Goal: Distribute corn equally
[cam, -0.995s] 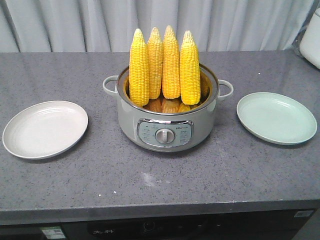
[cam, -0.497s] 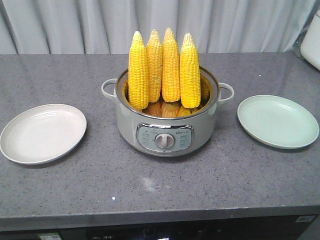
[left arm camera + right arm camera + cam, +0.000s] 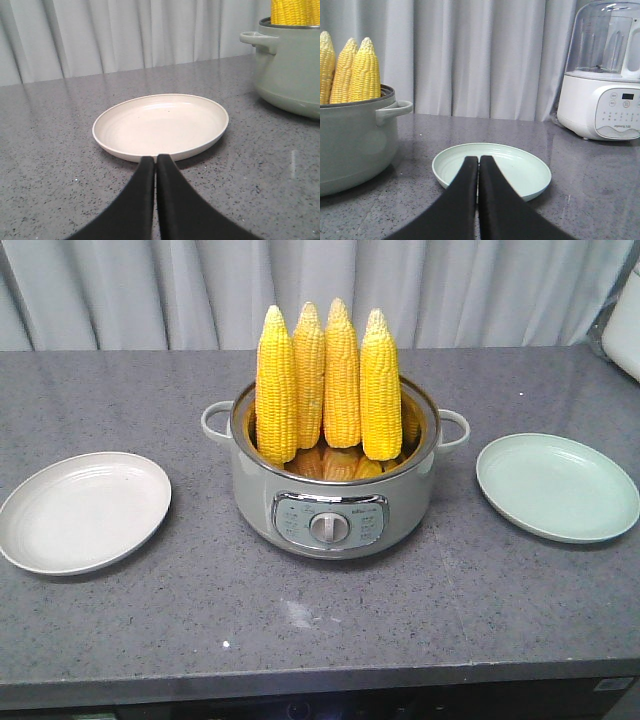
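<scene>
Jaws on both arms were pressed shut and empty, while the corn point(image 3: 325, 380) stood upright in the cooker pot point(image 3: 335, 500) at the bench point(image 3: 320, 630) centre, so distribution had evidently not begun: white plate point(image 3: 85, 510) near the left edge and green plate point(image 3: 557, 485) near the right edge held none.

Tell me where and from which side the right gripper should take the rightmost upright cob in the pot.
Probably the upper half of the rightmost cob, which stands clear above the rim of the pot. Come from its free right side, jaws spanning front to back, since its left flank is crowded by the neighbouring cob. The right gripper is shut and would have to open first.
</scene>
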`<state>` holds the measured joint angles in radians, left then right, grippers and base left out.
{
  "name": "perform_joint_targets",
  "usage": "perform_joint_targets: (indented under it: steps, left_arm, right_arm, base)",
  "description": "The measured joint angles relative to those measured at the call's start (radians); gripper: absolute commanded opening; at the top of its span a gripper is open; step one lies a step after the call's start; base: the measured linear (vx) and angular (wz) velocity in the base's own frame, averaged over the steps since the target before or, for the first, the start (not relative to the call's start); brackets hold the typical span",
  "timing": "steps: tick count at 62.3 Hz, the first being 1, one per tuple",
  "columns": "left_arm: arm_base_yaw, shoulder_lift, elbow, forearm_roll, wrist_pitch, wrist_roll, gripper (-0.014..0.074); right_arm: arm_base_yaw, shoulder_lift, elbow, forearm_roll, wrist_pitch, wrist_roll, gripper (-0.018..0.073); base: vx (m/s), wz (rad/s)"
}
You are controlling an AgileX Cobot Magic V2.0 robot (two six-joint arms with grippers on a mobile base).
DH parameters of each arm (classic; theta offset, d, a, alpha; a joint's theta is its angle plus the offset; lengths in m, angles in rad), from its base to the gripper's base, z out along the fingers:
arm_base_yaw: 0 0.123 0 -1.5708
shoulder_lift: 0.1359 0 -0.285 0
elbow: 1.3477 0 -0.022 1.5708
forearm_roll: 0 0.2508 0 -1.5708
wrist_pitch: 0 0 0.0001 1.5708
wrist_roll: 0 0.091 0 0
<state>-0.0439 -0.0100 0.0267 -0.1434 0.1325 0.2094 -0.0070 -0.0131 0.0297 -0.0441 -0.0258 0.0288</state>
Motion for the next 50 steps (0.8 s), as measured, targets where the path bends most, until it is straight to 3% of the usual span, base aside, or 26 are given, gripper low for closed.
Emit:
perform_joint_targets:
  steps: [50]
  left_arm:
    - [0.000, 0.000, 0.000, 0.000, 0.000, 0.000, -0.0006]
  right_arm:
    - [0.000, 0.000, 0.000, 0.000, 0.000, 0.000, -0.0004]
  base:
    - [0.02, 0.00]
